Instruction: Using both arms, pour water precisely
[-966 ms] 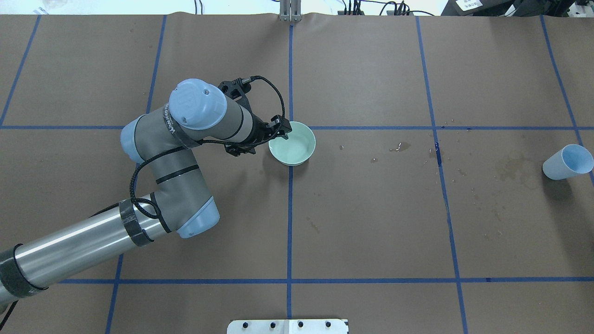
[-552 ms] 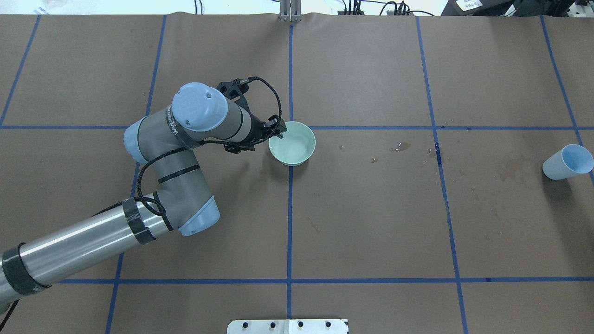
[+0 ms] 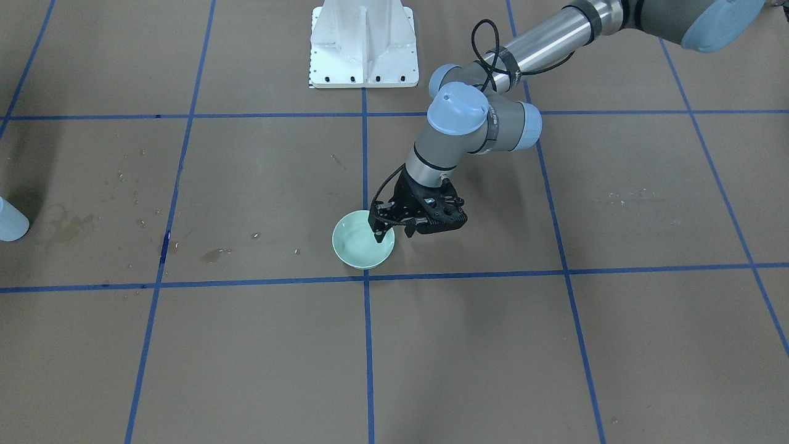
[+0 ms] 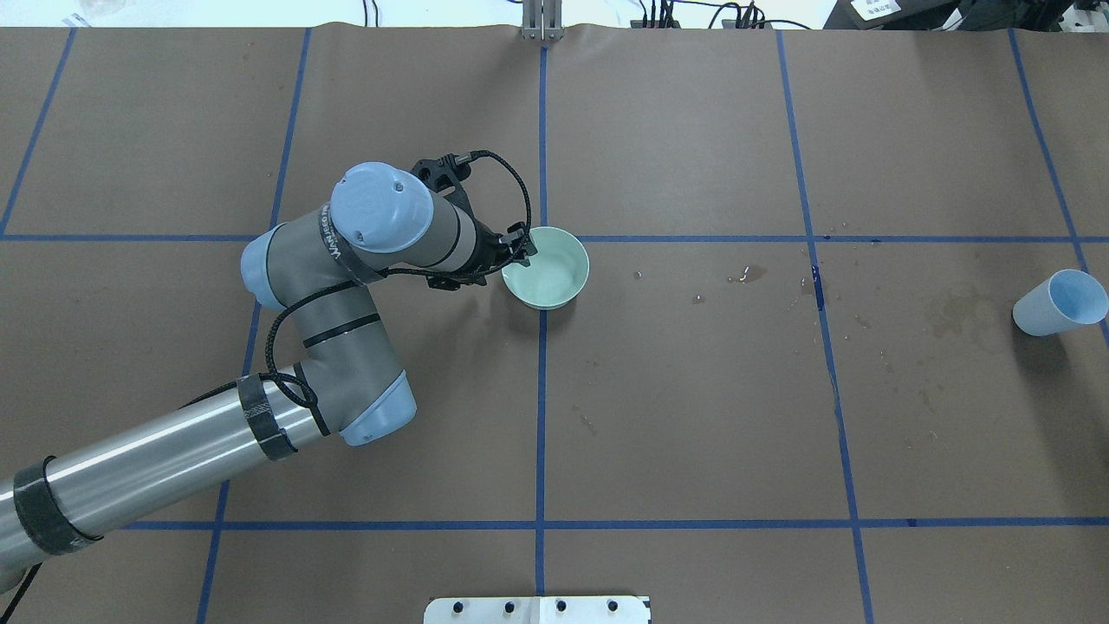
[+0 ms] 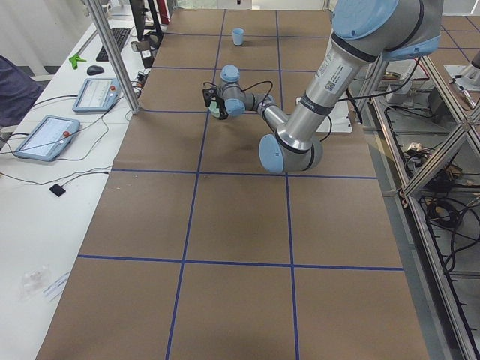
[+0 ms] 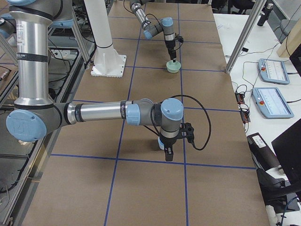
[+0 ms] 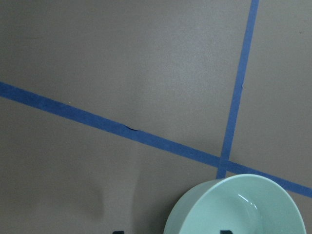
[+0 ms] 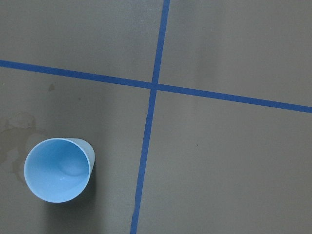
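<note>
Straddling the bowl (image 4: 548, 301) at the rim nearest the left arm (image 4: 346, 286), the left pincer (image 3: 393, 234) has its jaws apart. One finger dips inside the bowl and the other stands just outside its wall. In the left wrist view the two dark fingertips (image 7: 224, 232) show at the bottom edge with the rim between them, and neither is pressed on it.

The bowl is pale green, upright, and sits on the brown worktop (image 4: 693, 416) just beside a crossing of blue tape (image 4: 541, 416). Its inside looks smooth and glossy, with a small bright glint on the inner wall. Whether that is glaze or liquid I cannot tell.

The cup (image 8: 48, 185) is light blue and open-topped. It stands upright well apart from the bowl, far out toward the robot's right. The right wrist view looks straight down into it: the bottom shows a faint paler patch, too slight to name as liquid.

The water (image 4: 747, 276) shows surely only as spilled drops and small glinting spots on the worktop between bowl and cup. A dull damp stain spreads on the paper on the cup's bowl-ward side.

The right arm (image 6: 99, 113) reaches out high over the worktop, far from the bowl. The right pincer (image 6: 168, 153) points downward, and I cannot tell whether its jaws are apart or together, since only the side view shows it.
</note>
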